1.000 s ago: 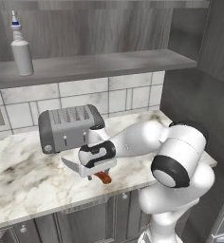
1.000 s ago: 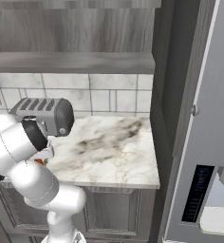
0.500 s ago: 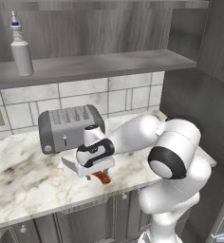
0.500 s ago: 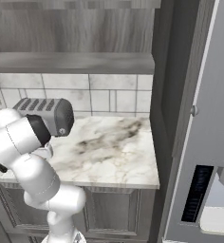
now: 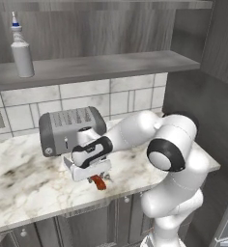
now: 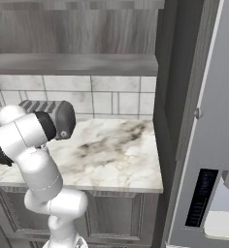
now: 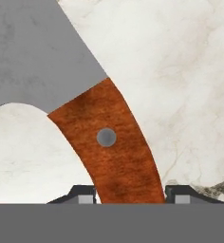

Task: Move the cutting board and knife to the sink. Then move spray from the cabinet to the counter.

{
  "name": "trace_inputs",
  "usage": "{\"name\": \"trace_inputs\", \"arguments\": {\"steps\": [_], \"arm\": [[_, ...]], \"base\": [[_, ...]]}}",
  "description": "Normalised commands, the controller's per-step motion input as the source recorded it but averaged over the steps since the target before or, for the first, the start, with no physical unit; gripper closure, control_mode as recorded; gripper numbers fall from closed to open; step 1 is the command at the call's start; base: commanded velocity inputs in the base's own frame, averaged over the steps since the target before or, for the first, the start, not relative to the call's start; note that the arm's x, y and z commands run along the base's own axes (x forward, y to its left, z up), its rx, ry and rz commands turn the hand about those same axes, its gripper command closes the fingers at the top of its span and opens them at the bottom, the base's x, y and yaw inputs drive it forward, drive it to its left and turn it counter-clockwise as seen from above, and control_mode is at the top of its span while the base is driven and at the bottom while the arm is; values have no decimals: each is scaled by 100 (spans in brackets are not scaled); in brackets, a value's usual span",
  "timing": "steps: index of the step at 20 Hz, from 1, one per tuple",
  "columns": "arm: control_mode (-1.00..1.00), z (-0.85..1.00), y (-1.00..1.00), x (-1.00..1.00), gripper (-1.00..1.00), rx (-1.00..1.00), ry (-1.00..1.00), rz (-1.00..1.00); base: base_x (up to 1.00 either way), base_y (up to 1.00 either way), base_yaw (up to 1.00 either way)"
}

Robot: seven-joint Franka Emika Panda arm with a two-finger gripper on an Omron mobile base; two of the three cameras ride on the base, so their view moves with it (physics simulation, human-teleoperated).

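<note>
One spray (image 5: 21,50) stands upright on the cabinet (image 5: 101,67) shelf

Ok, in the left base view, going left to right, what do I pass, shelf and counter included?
spray on the cabinet shelf → toaster → knife handle under the gripper → the arm's round elbow joint.

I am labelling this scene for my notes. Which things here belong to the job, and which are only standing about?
For the job:
- knife, its handle between the tips of the hand
- spray on the cabinet shelf
- counter

Standing about:
- toaster
- tiled wall
</note>
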Motion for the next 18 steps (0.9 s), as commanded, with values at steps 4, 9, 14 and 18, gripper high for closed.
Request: {"name": "trace_inputs", "arguments": {"steps": [4, 9, 14, 18], "arm": [[-100, -24, 0, -20, 100, 0, 0, 0], [-100, 11, 0, -19, 100, 2, -1, 0], [-100, 51, 0, -21, 100, 6, -6, 0], [-100, 68, 0, -17, 100, 3, -7, 0]], "base": [[0, 0, 0], [0, 0, 0], [0, 0, 0], [0, 0, 0]]}}
